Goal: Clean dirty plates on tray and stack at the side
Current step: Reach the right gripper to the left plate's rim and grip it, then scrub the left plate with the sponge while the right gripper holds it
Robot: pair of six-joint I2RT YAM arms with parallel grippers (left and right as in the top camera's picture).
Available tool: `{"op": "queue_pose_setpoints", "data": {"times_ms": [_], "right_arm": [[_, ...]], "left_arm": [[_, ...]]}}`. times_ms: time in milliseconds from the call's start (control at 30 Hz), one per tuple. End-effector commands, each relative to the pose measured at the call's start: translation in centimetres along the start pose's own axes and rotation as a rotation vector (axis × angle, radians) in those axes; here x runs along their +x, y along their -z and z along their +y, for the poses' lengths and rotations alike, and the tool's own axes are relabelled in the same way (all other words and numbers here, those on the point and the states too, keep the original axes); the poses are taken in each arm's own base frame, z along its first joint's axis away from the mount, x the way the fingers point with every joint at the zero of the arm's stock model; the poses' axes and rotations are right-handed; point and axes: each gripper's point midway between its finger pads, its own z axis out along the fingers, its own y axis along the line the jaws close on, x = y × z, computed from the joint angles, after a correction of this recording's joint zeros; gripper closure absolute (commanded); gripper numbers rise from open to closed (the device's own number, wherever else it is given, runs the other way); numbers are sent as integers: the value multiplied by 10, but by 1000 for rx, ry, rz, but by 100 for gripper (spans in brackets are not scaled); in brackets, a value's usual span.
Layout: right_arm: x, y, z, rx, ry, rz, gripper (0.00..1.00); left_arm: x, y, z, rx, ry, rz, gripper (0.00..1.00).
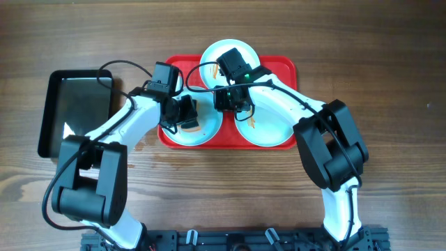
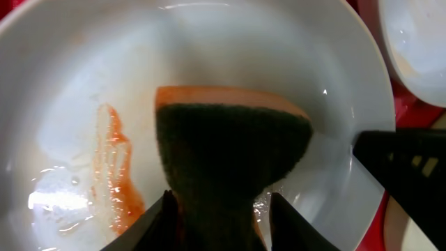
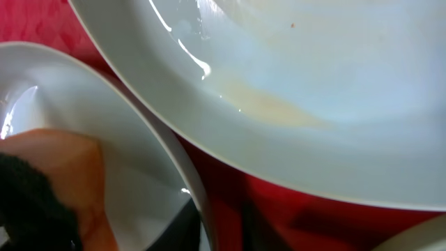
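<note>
The red tray (image 1: 284, 67) holds three pale plates. My left gripper (image 1: 187, 117) (image 2: 219, 203) is shut on a green-and-orange sponge (image 2: 230, 150) and presses it onto the front-left plate (image 1: 209, 134) (image 2: 279, 56). That plate carries a wet orange smear (image 2: 115, 167). My right gripper (image 1: 227, 104) (image 3: 212, 224) is closing on this plate's right rim (image 3: 160, 150), with one finger inside and one outside. The back plate (image 1: 209, 59) and the front-right plate (image 1: 270, 131), which has orange streaks, lie beside it. A neighbouring plate (image 3: 313, 77) shows a pale yellowish smear.
A smaller black glossy tray (image 1: 50, 111) lies on the wooden table left of the red tray. Both arms reach over the red tray, and their cables loop above it. Bare wood surrounds the trays.
</note>
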Motion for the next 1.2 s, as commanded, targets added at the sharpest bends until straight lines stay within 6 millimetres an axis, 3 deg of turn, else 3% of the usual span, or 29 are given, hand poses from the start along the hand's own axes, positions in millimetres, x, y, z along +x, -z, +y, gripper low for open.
{"op": "queue_pose_setpoints", "data": {"times_ms": [0, 267, 333, 367, 400, 533, 600, 667, 933, 1167], "right_arm": [[10, -13, -13, 47, -25, 18, 95], [14, -13, -15, 55, -22, 36, 96], [15, -13, -16, 58, -24, 39, 96], [15, -13, -16, 57, -24, 39, 96], [15, -13, -16, 57, -25, 39, 96], [20, -14, -9, 51, -7, 45, 96], [21, -16, -4, 46, 5, 43, 96], [23, -17, 2, 40, 16, 41, 96], [24, -17, 2, 41, 18, 42, 96], [25, -17, 1, 48, 16, 46, 96]], "left_arm": [[-2, 5, -8, 13, -16, -19, 56], [-9, 5, -14, 32, -28, -52, 54], [-7, 4, -20, 52, -40, -47, 60], [-6, 4, -26, 69, -50, -43, 73], [-4, 3, -32, 85, -62, -40, 77], [0, 1, -51, 114, -113, -53, 78], [0, 0, -56, 111, -130, -63, 87], [0, -2, -52, 85, -129, -70, 95], [8, -24, -38, 37, -97, -19, 96], [-5, -17, 27, -261, -49, -86, 96]]}}
